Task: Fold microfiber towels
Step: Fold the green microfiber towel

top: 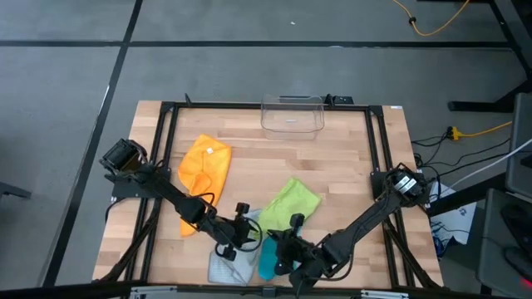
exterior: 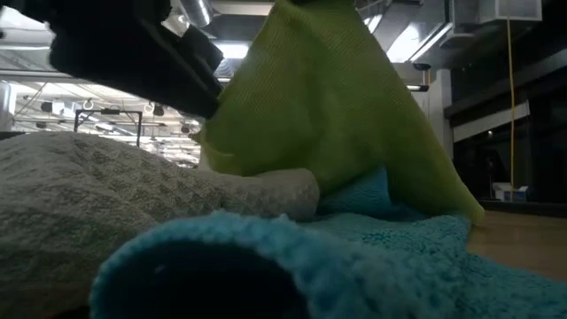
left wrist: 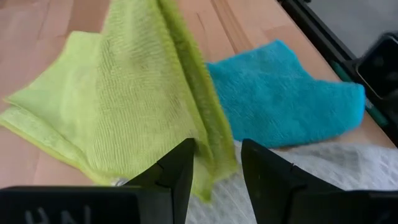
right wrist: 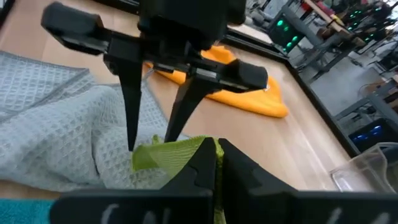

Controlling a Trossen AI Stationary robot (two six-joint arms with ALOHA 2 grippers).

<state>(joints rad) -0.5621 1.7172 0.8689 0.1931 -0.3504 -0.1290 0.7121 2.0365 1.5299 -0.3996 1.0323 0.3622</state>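
The lime green towel lies at the table's near middle, with its near end raised into a peak. My right gripper is shut on it. My left gripper is open, its fingers standing on either side of the raised green fold. It also shows in the right wrist view, pointing down. The light grey towel and the teal towel lie bunched at the near edge, under both grippers. The orange towel lies crumpled on the left. My right gripper pinches a corner of the green towel between its two shut fingers. That end is lifted off the table and the towel's far part still lies on the wood. My left gripper: I cannot tell whether its fingers touch the green fold between them.
A clear plastic bin stands at the far middle of the table. Black frame rails run along the left, right and far sides. Bare wood lies at the far right.
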